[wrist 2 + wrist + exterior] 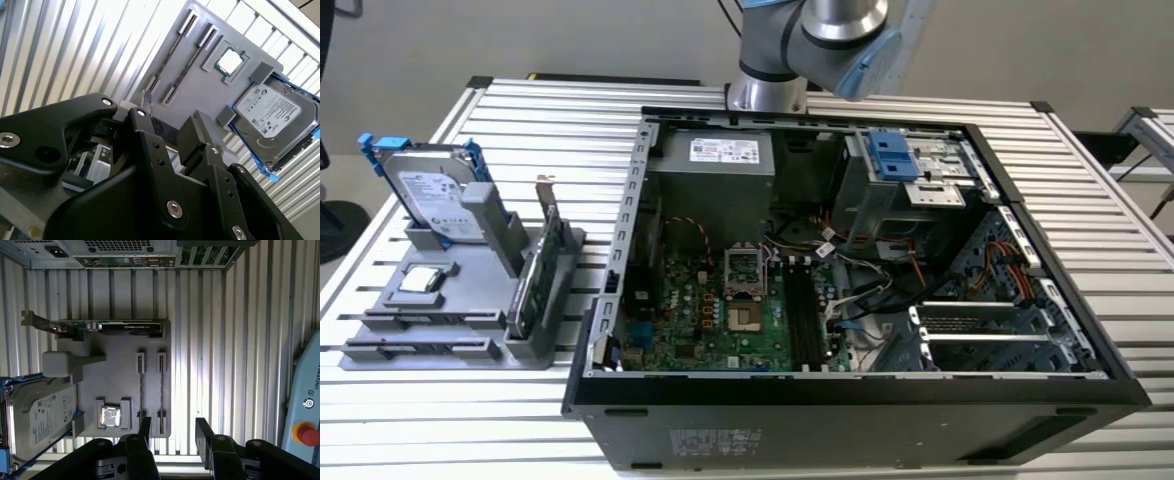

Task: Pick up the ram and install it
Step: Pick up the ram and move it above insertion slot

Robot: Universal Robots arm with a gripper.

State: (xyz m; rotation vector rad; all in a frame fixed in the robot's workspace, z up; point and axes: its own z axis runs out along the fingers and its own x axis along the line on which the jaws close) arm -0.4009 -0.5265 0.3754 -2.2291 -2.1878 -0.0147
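Above the slatted table, the claw hangs wide open with nothing between its fingers, one finger over the edge of the gray holder. What looks like the ram stands edge-on, a thin dark strip in a narrow slot of that holder, beside the processor. Nearby the computer case lies open.

Strong glare is thrown off the table slats in the first wrist view, and the gripper is left dark against it. In the exterior view, the case interior is shadowed.
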